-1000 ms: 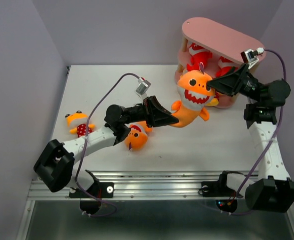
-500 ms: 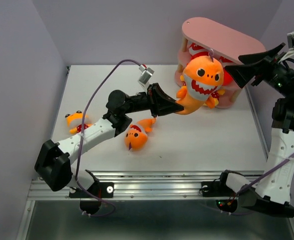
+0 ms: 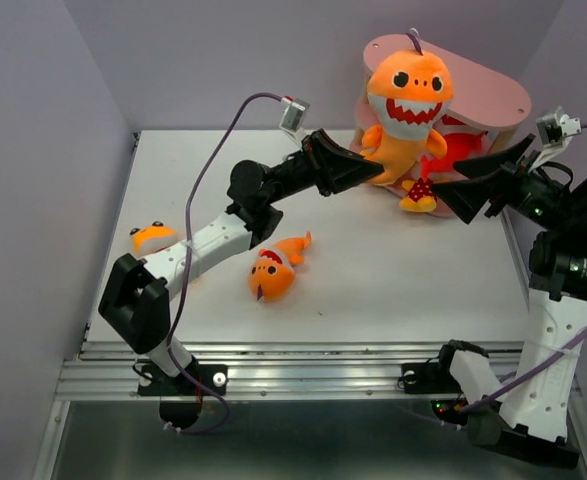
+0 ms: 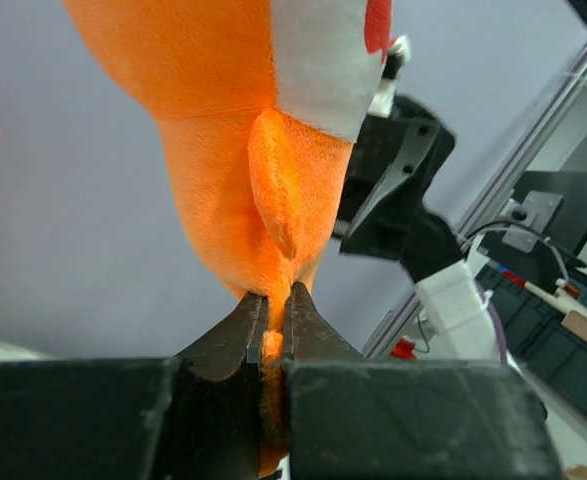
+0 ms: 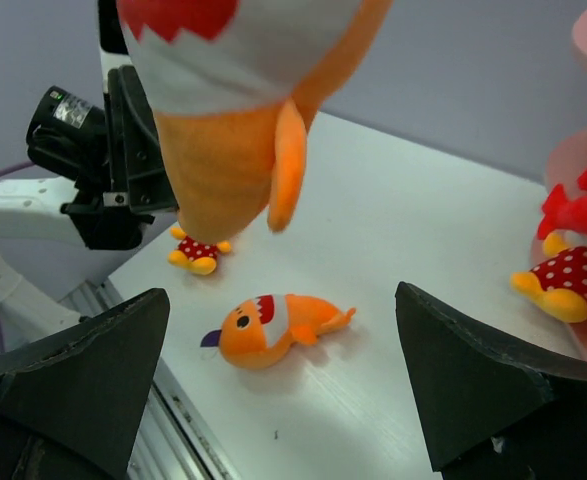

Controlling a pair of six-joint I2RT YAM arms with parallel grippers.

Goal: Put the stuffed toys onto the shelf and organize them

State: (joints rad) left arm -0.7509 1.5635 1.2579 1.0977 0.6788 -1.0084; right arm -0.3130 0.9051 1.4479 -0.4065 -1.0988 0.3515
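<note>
No legible text or labels anywhere.

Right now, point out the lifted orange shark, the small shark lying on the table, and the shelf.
lifted orange shark (image 3: 411,86): top view, on its face between the eyes.
small shark (image 3: 270,279): top view, on its head.
shelf (image 3: 483,85): top view, on the bare top board.

left gripper (image 3: 371,170) raised, jaws pinched | right gripper (image 3: 463,178) jaws wide apart

Bright, even overhead light; soft shadows; wrist-view foregrounds slightly blurred.
</note>
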